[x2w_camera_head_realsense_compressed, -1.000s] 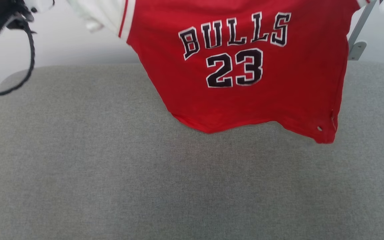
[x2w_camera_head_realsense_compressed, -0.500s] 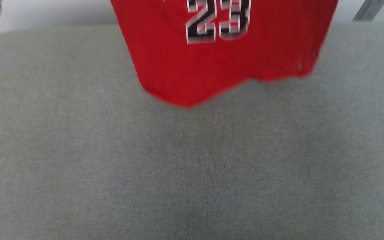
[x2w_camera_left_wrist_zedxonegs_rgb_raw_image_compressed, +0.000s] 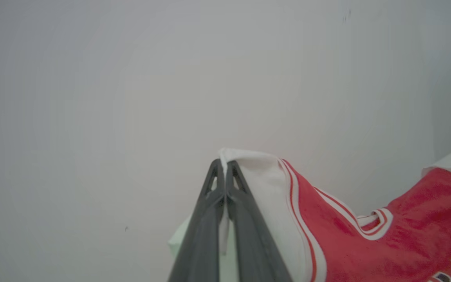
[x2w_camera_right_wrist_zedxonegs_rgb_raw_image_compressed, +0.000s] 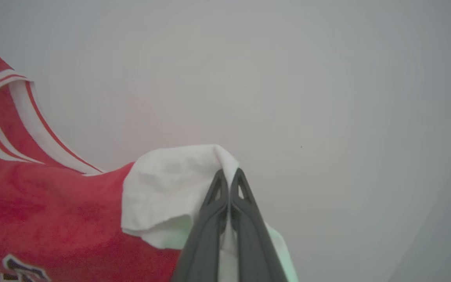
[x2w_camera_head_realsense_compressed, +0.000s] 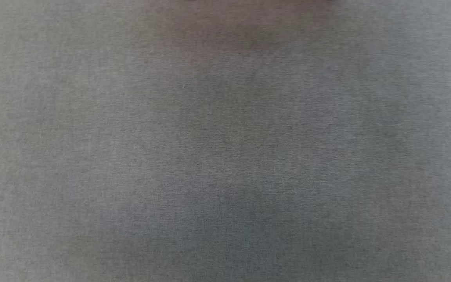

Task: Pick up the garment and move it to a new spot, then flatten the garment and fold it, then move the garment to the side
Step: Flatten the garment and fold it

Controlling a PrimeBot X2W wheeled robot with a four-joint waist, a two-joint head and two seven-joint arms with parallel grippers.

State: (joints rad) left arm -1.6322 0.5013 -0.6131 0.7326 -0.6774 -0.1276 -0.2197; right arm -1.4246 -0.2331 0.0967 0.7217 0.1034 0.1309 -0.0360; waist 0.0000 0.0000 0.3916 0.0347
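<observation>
Grey cloth surface [x2w_camera_head_realsense_compressed: 225,156] (blurred) — plain pale wall [x2w_camera_left_wrist_zedxonegs_rgb_raw_image_compressed: 131,78] behind the garment [x2w_camera_left_wrist_zedxonegs_rgb_raw_image_compressed: 347,243].

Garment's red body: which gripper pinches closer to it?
Left. The left gripper pinches the garment beside a sleeve's striped seam; the right gripper pinches the other sleeve's outer edge, farther from the red.

Head view: I see the grey fabric surface [x2w_camera_head_realsense_compressed: 225,156] running flat and unbroken from edge to edge, so a gripper could pass anywhere over it. Wrist views: the garment [x2w_camera_left_wrist_zedxonegs_rgb_raw_image_compressed: 366,243] is my one obstacle, hanging on the inner side of the left gripper [x2w_camera_left_wrist_zedxonegs_rgb_raw_image_compressed: 224,166] and of the right gripper [x2w_camera_right_wrist_zedxonegs_rgb_raw_image_compressed: 229,174], each pinched tight on a white sleeve. Ahead and to the outer side of both I have open air up to a plain pale wall [x2w_camera_left_wrist_zedxonegs_rgb_raw_image_compressed: 112,98].
</observation>
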